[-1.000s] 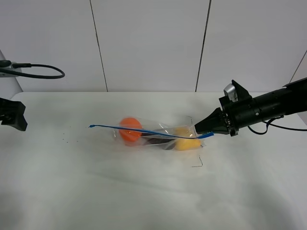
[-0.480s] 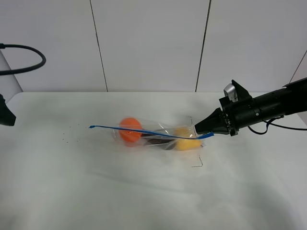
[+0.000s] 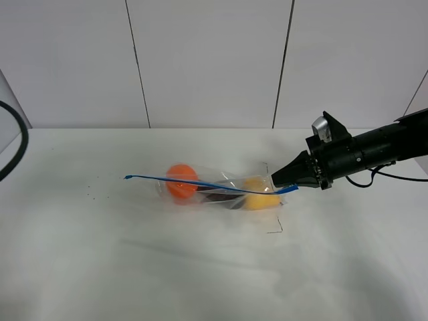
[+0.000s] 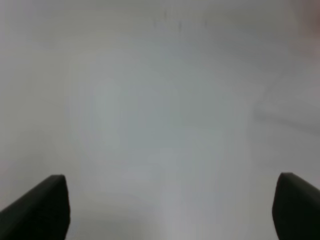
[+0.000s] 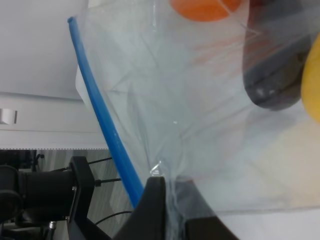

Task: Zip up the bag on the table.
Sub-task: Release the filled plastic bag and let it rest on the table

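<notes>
Bag [image 3: 224, 189]: one clear crinkly zip pouch, near the middle of the table [image 3: 167, 267] with its right-hand corner held up off it, its long axis running left to right across the high view.
Zipper strip [image 3: 150, 178]: one, blue, running the bag's whole length; one end is sitting at the right gripper and the free end is pointing toward the left arm's side.
Right gripper [image 3: 277, 180]: reaching in from the right, jaws pressing together on the bag's right-hand corner just beside the strip's end, with plastic film tucking between them in its wrist view.
Left gripper [image 4: 172, 207]: fingers standing wide apart, holding nothing, facing bare tabletop. It is not showing in the high view, where only a black cable [image 3: 13, 154] is curving in at the left edge.
Deciding relation: the strip is stretching away leftward from the pinched corner. The right arm is the one touching it and appears to be anchoring that end; the left arm is sitting well apart from the free end, so any run along the strip is likely calling for a long reach in from the left.
Contents, counted: one orange ball [image 3: 182, 182], one yellow item [image 3: 262, 196], one dark purple item [image 3: 215, 196] lying between them.
</notes>
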